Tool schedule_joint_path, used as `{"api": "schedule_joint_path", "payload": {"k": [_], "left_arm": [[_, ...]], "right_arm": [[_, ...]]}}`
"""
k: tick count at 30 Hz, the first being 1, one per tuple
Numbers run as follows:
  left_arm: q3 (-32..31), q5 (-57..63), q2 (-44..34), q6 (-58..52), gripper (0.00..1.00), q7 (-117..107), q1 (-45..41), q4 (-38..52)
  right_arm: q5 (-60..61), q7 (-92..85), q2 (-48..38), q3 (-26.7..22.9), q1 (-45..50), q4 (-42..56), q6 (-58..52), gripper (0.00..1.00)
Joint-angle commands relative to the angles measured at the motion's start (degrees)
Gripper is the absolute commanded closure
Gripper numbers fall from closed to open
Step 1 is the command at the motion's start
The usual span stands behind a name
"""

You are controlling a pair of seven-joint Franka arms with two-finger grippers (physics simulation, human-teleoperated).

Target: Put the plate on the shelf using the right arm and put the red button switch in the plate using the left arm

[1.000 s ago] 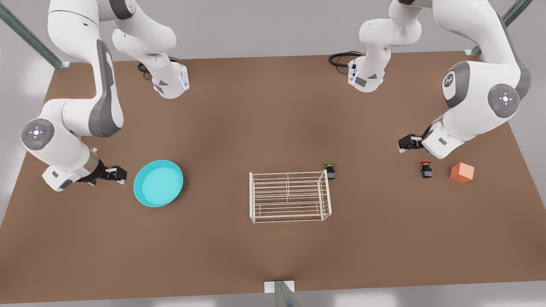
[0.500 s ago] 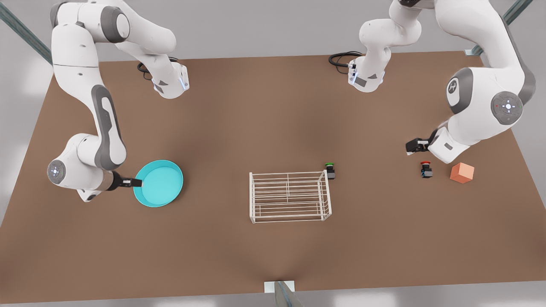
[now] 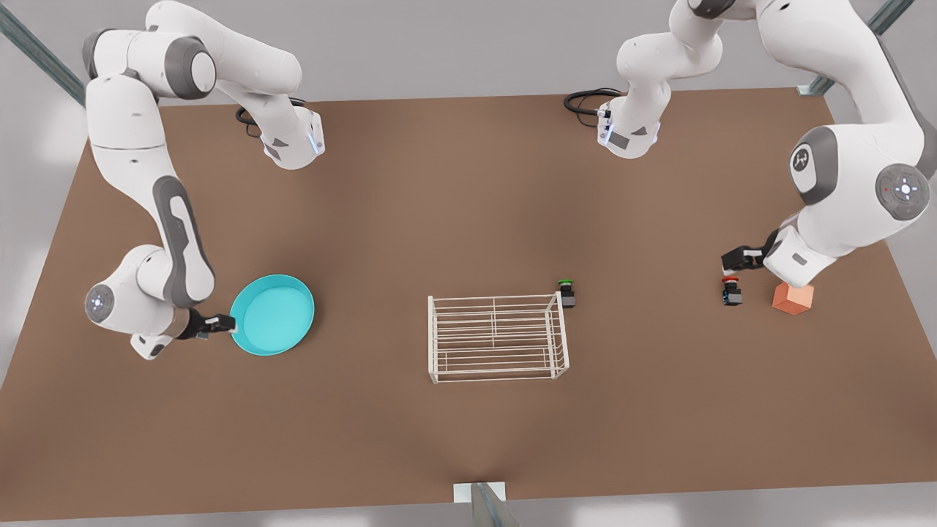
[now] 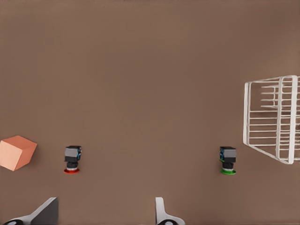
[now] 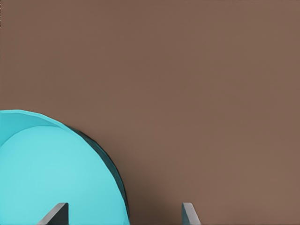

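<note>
The turquoise plate [image 3: 274, 315] [image 5: 51, 173] lies flat on the table at the front view's left. My right gripper [image 3: 223, 322] [image 5: 123, 214] is open at its outer edge, one finger over the dish and one outside the rim. The white wire shelf [image 3: 498, 337] [image 4: 274, 124] stands mid-table with nothing on it. The red button switch [image 3: 730, 291] [image 4: 71, 159] sits at the front view's right. My left gripper [image 3: 736, 260] [image 4: 104, 213] hovers open just above and behind it, holding nothing.
A green-capped switch [image 3: 566, 291] [image 4: 228, 160] stands by the shelf's far right corner. An orange cube [image 3: 794, 300] [image 4: 16, 152] lies beside the red switch, partly under the left arm's wrist. Both arm bases stand at the table's far edge.
My right gripper swung in from beside the plate to its rim. My left gripper shifted toward the front view's right and now hangs over the red switch.
</note>
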Motion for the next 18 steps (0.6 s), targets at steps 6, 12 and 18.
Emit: {"api": "schedule_joint_path", "payload": {"k": [6, 12, 18], "left_arm": [[0.22, 0.64, -0.22, -1.87, 0.00, 3.66, 0.02, 0.70], [0.39, 0.37, -0.22, -2.22, 0.00, 3.57, 0.11, 0.44], [0.39, 0.37, -0.31, -2.92, 0.00, 3.57, 0.11, 0.26]], "right_arm": [[2.00, -16.67, 1.52, 0.61, 0.17, 0.09, 3.37, 0.11], [2.79, -16.76, 2.93, 1.31, 0.17, 0.00, 3.19, 0.18], [2.87, -17.73, 3.63, 1.40, -0.18, -0.53, 1.78, 0.25]]}}
